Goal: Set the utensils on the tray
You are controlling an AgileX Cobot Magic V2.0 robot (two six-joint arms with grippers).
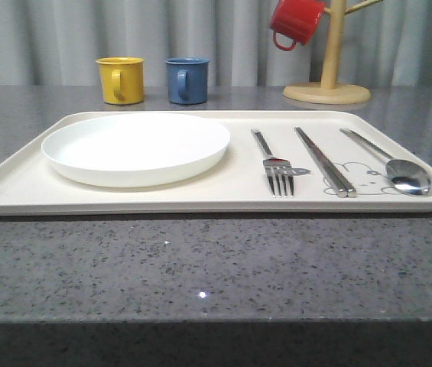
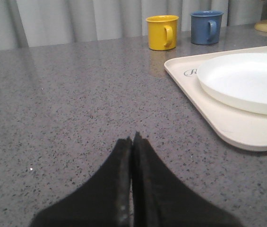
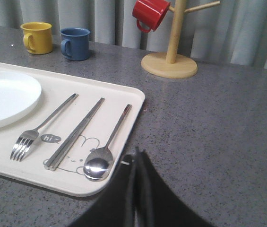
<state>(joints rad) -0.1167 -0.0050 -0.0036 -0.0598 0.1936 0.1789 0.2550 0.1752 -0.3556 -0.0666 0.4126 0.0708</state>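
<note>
The cream tray (image 1: pixel 17 187) (image 3: pixel 124 94) (image 2: pixel 228 127) lies on the grey counter. On its right half rest the silver fork (image 1: pixel 274 164) (image 3: pixel 38 130), the pair of chopsticks (image 1: pixel 323 162) (image 3: pixel 76 132) and the spoon (image 1: pixel 391 164) (image 3: pixel 107 149), side by side. My right gripper (image 3: pixel 138 152) is shut with nothing in it, just off the tray's right edge near the spoon's bowl. My left gripper (image 2: pixel 132 138) is shut and empty over bare counter to the left of the tray.
A round white plate (image 1: pixel 135 147) (image 2: pixel 246 80) sits on the tray's left half. Behind the tray stand a yellow mug (image 1: pixel 120 79) and a blue mug (image 1: pixel 186 79). A wooden mug tree (image 1: pixel 329 53) at the back right holds a red mug (image 1: pixel 296 21).
</note>
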